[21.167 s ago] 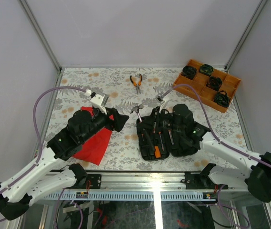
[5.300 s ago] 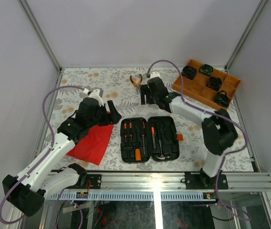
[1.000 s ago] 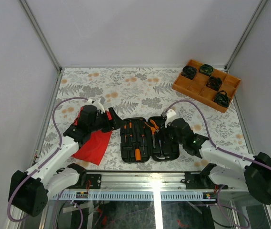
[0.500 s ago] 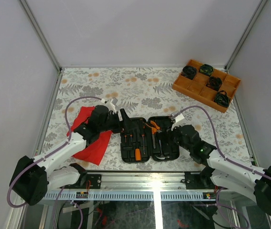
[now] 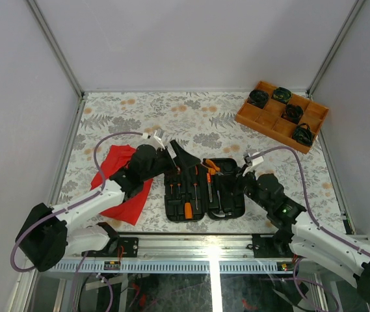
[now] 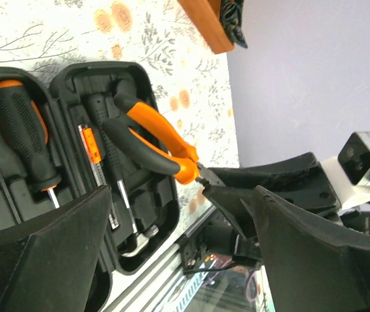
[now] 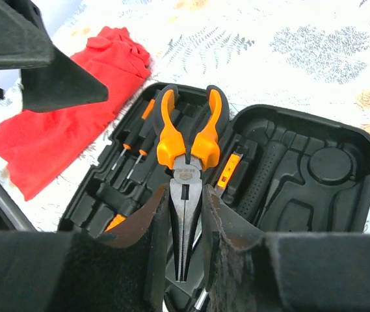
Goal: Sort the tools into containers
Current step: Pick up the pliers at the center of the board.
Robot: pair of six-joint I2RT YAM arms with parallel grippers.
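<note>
From above, the open tool case [image 5: 233, 170] is seen near the table's front edge, between a red cloth [image 5: 116, 170] and the right arm. An orange tray [image 5: 246, 117] is set well apart.

In the left wrist view, the left gripper [image 6: 181, 194] is spread wide above the case.

In the right wrist view, the pliers [image 7: 186, 140] are pinched by their steel nose in the right gripper [image 7: 183, 257]. Their handles are held over the tool case.
</note>
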